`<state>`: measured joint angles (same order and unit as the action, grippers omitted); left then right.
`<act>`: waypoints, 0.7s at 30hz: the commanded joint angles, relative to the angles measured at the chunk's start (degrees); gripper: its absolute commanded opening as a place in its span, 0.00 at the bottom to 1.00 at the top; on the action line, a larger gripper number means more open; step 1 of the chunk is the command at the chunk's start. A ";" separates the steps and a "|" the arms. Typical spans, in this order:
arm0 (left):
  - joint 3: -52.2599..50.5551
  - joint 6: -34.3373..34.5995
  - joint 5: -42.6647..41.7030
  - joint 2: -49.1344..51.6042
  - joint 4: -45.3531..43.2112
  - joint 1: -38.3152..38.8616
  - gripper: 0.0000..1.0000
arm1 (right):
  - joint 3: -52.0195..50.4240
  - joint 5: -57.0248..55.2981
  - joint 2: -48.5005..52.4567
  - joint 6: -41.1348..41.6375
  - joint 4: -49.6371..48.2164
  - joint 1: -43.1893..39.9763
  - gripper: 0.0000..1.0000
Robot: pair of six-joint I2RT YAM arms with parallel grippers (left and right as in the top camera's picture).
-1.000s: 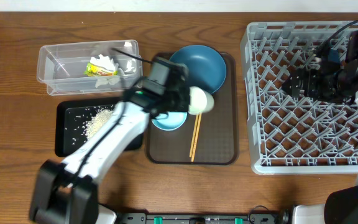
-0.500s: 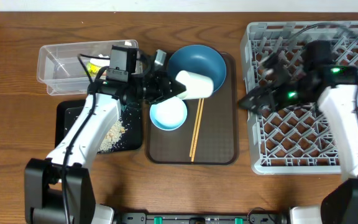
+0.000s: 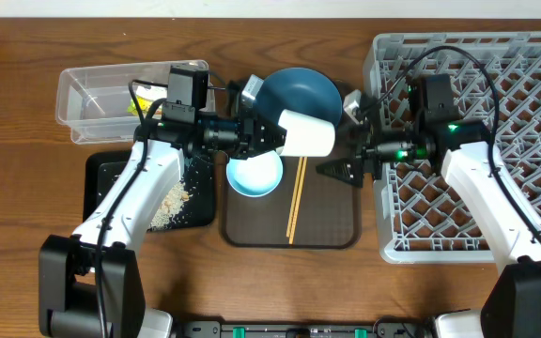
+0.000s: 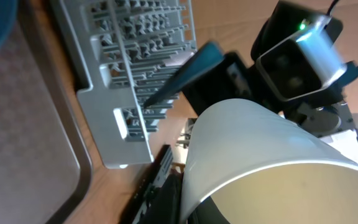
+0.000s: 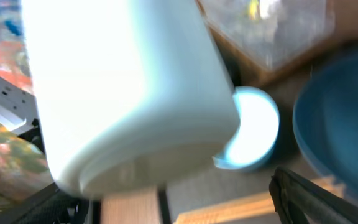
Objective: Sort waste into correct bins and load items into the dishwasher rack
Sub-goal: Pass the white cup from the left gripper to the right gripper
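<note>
The brown wooden table (image 3: pixel 26 38) bears one grey rack (image 3: pixel 458 225), one clear tub (image 3: pixel 83 94), one black tray (image 3: pixel 101 202) of rice scraps (image 3: pixel 169 202), and one brown serving tray (image 3: pixel 332 221) with one blue dish (image 3: pixel 299 92), one bowl (image 3: pixel 255 174) and a pair of chopsticks (image 3: pixel 295 197). Above it the left gripper (image 3: pixel 269 133) pinches one white cup (image 3: pixel 308 134) sideways; the right gripper (image 3: pixel 344 141) gapes wide beside its base

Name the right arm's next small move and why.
Probably ease the right gripper forward and close it on the cup. The left gripper holds it sideways over the brown tray, base toward the open right jaws, likely a handover for the rack.
</note>
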<state>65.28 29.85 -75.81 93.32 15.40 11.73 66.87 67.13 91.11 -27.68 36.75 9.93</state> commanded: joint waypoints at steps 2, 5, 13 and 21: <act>0.59 0.02 -3.10 0.48 -0.11 -0.13 0.07 | -0.24 9.25 -0.02 -1.70 -4.39 1.31 0.91; 0.59 0.04 -3.10 0.48 -0.11 -0.13 0.07 | -0.24 12.37 -0.04 -1.73 -7.39 2.19 0.91; 0.59 0.04 -3.10 0.48 -0.09 -0.13 0.07 | -0.24 16.96 -0.04 -1.70 -12.33 3.28 0.78; 0.59 0.07 -3.10 0.48 -0.09 -0.13 0.08 | -0.24 16.92 -0.04 -1.70 -13.79 3.23 0.59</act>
<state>65.28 29.78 -79.77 93.32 15.40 11.70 66.85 78.74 91.11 -28.62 23.18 12.43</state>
